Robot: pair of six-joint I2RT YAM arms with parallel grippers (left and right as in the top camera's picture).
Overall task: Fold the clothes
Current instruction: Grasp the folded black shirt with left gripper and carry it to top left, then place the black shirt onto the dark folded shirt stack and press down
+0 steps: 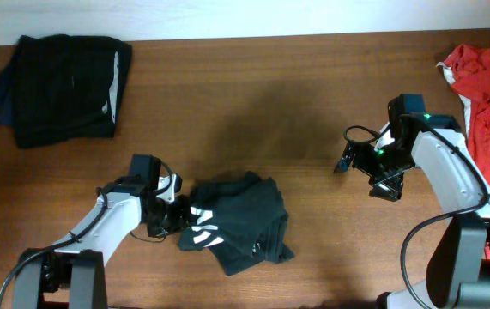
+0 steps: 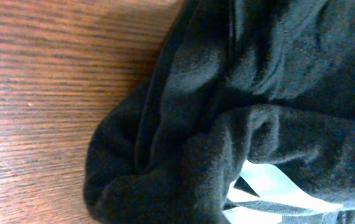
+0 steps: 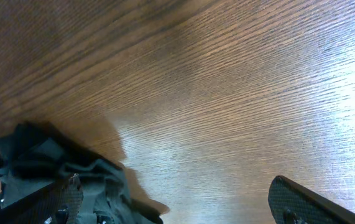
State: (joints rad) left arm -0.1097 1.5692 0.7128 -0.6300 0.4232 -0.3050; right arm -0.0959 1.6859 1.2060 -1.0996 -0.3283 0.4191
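1. The dark grey-green T-shirt [image 1: 240,219] lies crumpled in a loose heap on the wooden table [image 1: 270,103], close to the table's front edge and a little left of its middle. It is not flat; several thick folds lie over each other.
2. Its white slanted stripes [image 1: 203,232] show on the left part of the heap, facing up.
3. The left gripper [image 1: 169,216] is at the left border of the T-shirt, touching the fabric just beside the stripes. In the left wrist view, bunched dark cloth fills almost everything and the fingers are hidden, so I cannot tell whether it is clenched on the cloth or released.
4. The right gripper [image 1: 366,174] is over bare wood on the right half of the table, well apart from the T-shirt. Its fingers [image 3: 301,202] stand wide apart with only table between them; it grasps nothing.
5. A black garment [image 1: 60,86], roughly folded, lies at the table's far left corner.
6. A red garment [image 1: 489,112] lies in a heap at the table's right edge.
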